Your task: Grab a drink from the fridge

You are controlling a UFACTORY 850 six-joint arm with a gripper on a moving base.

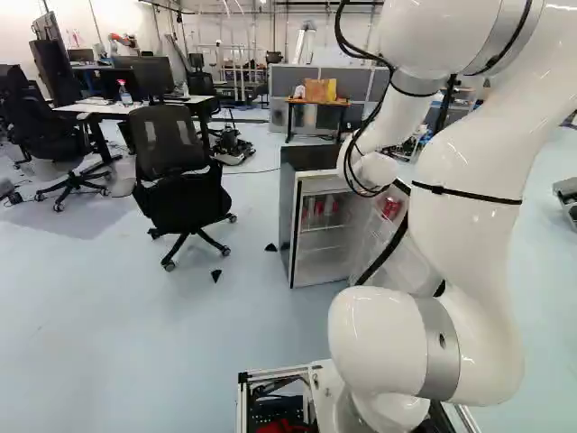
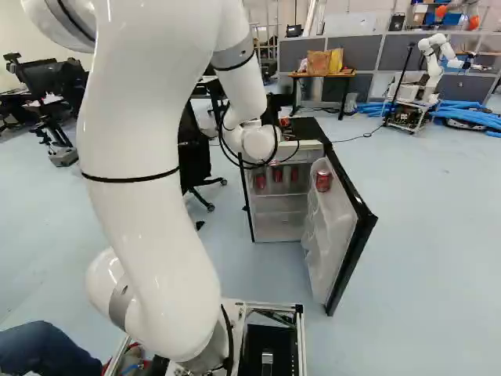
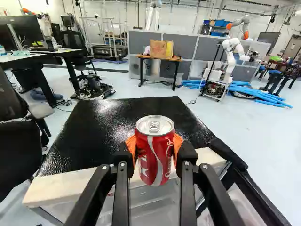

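Part-open black gripper [image 2: 280, 123] pinches a red can [image 3: 155, 153], apparently just outside the fridge [image 3: 101, 134]

Red soda can [image 3: 155, 150] held upright between orange pads [image 3: 131, 145] of two black fingers [image 3: 121, 190], glossy black fridge top [image 3: 108, 125] with pale front edge [image 3: 61, 186], brown bag [image 3: 158, 49] on wooden table [image 3: 145, 57] beyond, another robot [image 3: 230, 54] near blue tubes [image 3: 254, 91]
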